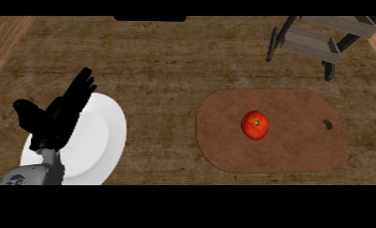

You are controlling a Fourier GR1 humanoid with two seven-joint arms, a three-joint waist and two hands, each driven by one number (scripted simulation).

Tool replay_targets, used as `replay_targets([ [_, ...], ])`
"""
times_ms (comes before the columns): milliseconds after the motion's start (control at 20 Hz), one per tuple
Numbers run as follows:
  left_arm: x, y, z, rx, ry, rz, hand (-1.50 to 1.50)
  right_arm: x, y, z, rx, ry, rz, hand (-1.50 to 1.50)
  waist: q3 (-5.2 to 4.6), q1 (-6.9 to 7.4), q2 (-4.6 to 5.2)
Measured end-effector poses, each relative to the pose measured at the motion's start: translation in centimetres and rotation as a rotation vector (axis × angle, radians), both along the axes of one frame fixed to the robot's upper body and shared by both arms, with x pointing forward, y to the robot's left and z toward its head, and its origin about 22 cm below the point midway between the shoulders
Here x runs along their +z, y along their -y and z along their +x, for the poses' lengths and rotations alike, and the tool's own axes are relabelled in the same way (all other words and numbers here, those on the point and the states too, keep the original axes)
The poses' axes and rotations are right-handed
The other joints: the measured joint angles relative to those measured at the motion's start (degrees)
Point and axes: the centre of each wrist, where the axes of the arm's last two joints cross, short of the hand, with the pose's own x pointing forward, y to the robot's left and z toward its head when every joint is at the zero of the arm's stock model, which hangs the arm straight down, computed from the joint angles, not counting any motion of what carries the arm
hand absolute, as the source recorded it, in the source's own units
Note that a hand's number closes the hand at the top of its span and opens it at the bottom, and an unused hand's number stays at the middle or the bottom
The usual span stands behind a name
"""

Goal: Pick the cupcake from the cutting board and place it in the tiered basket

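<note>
A brown cutting board (294, 152) lies on the counter at the right. On its middle sits a small red round object (255, 125) that looks like a tomato; this is the cupcake. The grey tiered basket (323, 40) stands at the far right, partly cut off by the view's edge. My left hand (57, 112) is open at the left, fingers straight and pointing up, over a white plate. It is far from the board. My right hand does not show.
A white plate (99, 142) lies at the lower left, partly hidden by my left hand and forearm. A dark object (149, 18) sits at the counter's far edge. A lighter wood strip (11, 33) runs down the far left.
</note>
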Motion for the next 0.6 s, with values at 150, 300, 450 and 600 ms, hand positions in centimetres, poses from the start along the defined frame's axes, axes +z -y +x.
replay_targets([
  [150, 0.7, -0.3, 0.3, 0.002, 0.006, -0.003, 0.00, -1.3, -0.4, 0.9, -0.018, 0.009, -0.011, 1.50, -0.01, 0.24, 0.10],
  [300, 0.9, -0.4, 0.0, -0.005, 0.005, 0.001, 0.00, -3.0, -0.7, 1.6, -0.034, 0.041, -0.018, 1.50, 0.02, 0.35, 0.11],
  [450, 0.3, -0.7, -0.3, 0.001, 0.003, 0.003, 0.00, -3.3, -1.1, 2.1, -0.063, 0.109, 0.054, 1.50, 0.02, 0.43, 0.17],
  [600, 0.1, -1.0, 0.0, -0.004, 0.003, 0.002, 0.00, -3.7, -2.5, 2.9, -0.066, 0.131, 0.088, -1.50, 0.02, 0.50, 0.21],
])
